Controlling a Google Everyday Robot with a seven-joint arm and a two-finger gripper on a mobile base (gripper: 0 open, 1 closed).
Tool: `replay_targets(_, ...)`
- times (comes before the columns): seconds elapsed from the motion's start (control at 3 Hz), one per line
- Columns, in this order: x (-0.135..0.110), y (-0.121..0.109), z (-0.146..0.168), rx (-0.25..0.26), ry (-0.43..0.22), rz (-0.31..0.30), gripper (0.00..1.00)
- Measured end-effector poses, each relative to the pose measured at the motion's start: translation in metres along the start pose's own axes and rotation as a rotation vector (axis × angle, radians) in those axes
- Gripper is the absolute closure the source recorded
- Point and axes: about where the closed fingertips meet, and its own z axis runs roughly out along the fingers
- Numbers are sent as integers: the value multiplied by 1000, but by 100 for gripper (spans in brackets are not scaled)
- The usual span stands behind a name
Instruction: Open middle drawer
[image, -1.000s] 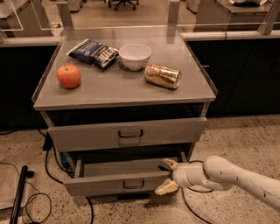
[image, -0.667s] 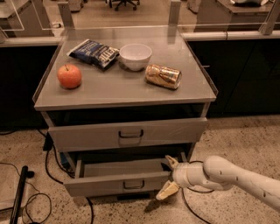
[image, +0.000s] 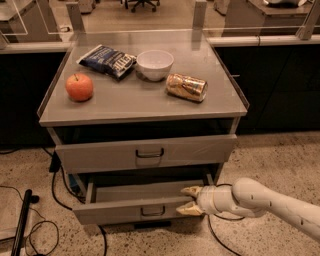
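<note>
Speckled floor (image: 280, 155) runs under a grey cabinet (image: 150, 107). Low at its right, the gripper (image: 190, 200) has its fingers spread apart, one above and one in front of the right end of the middle drawer (image: 115, 212), which stands pulled out, its tray showing. Just above is another drawer (image: 100, 155). On top sit an apple (image: 79, 87), a chip bag (image: 107, 60), a bowl (image: 155, 64) and a toppled can (image: 186, 87).

Tabletop (image: 150, 102): grey metal, dull sheen. On it: apple (image: 79, 87), smooth waxy skin; bowl (image: 155, 64), glossy white; can (image: 186, 87), shiny gold metal; bag (image: 107, 60), crinkled glossy foil. Below tabletop: lower drawer (image: 125, 211), matt grey metal. Hand (image: 191, 200), below tabletop's right front corner: smooth cream plastic.
</note>
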Motion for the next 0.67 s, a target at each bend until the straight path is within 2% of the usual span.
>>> replay_targets(0.33, 9, 10, -6, 4, 2, 17, 72)
replay_targets(0.67, 22, 36, -17, 14, -3, 55, 95)
